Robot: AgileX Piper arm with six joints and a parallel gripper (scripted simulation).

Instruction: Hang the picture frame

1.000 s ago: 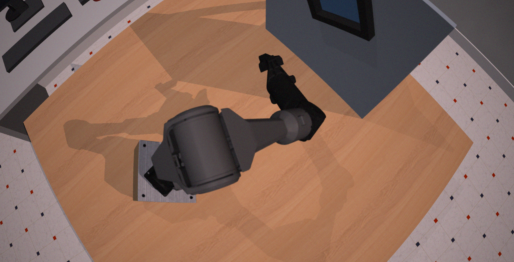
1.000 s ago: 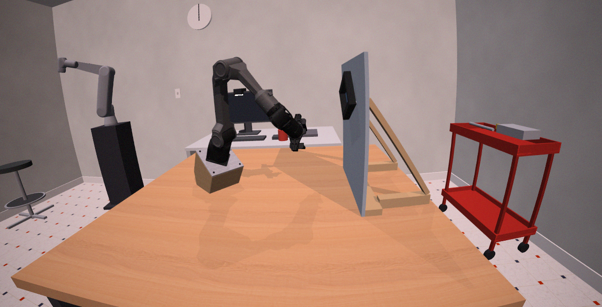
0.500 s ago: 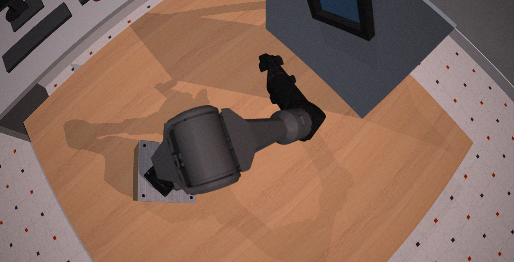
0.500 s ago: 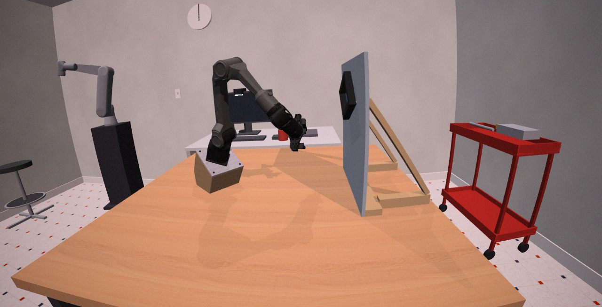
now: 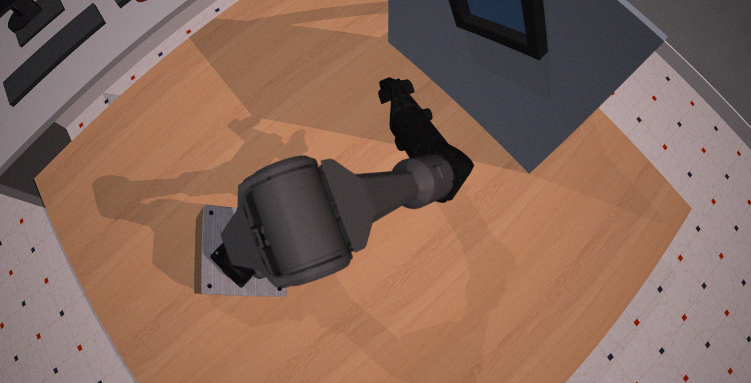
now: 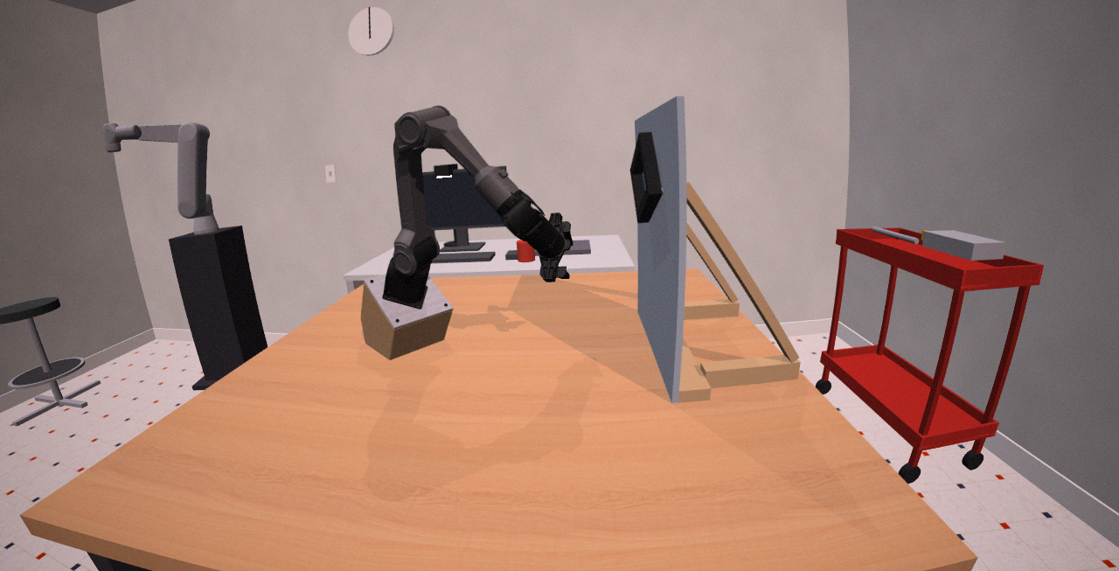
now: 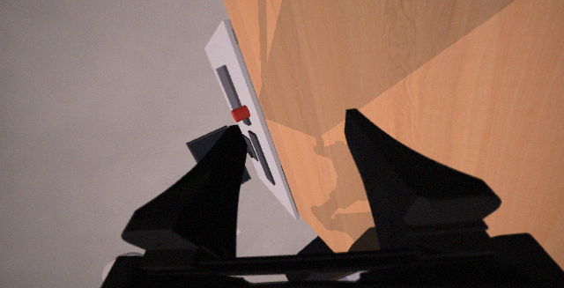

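The claw (image 6: 557,263) gapes empty, below the stiff, probably light picture frame (image 5: 496,7); grip its side rails.

I've got the gripper (image 6: 556,258) wide open w/ nothing between the fingers, hanging over bare table (image 6: 500,442) near its far edge. Open air btwn it and the grey panel (image 6: 664,270), which stands upright across the right side. The picture frame (image 6: 644,176) sticks out from the panel face, higher than the gripper. The arm's base block (image 6: 402,332) sits well to the left.
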